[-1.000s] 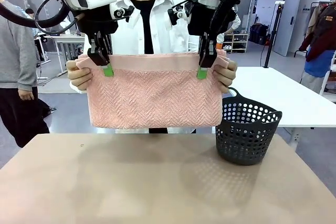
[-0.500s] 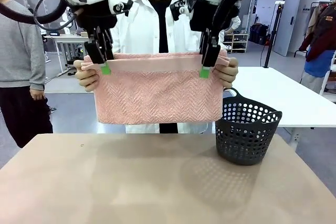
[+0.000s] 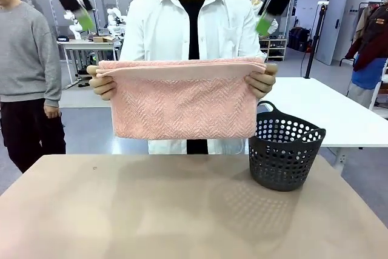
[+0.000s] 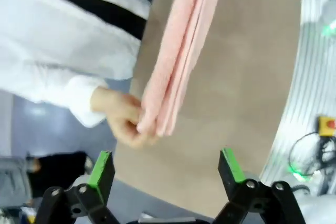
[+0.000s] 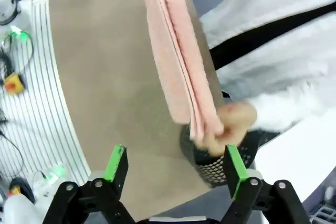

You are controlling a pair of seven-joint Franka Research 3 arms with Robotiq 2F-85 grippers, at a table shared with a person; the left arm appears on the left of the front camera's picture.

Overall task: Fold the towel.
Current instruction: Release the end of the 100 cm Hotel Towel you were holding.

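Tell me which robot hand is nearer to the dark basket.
Right. The right hand hangs high above the basket, slightly left of it in the front view. The left hand hangs high beyond the far end of the towel.

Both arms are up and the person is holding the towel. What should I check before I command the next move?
1. The left claw is open with nothing between its pads: ok.
2. The right claw is open with nothing held: ok.
3. Both claws are apart from the towel: ok, they hang above it.
4. The towel is supported: ok, the person's hands grip both upper corners and it hangs folded above the table.
5. The folded layers line up: cannot tell, the far layers are hidden.
6. The basket is apart from the towel: cannot tell, its handle meets the towel's lower corner in the front view.
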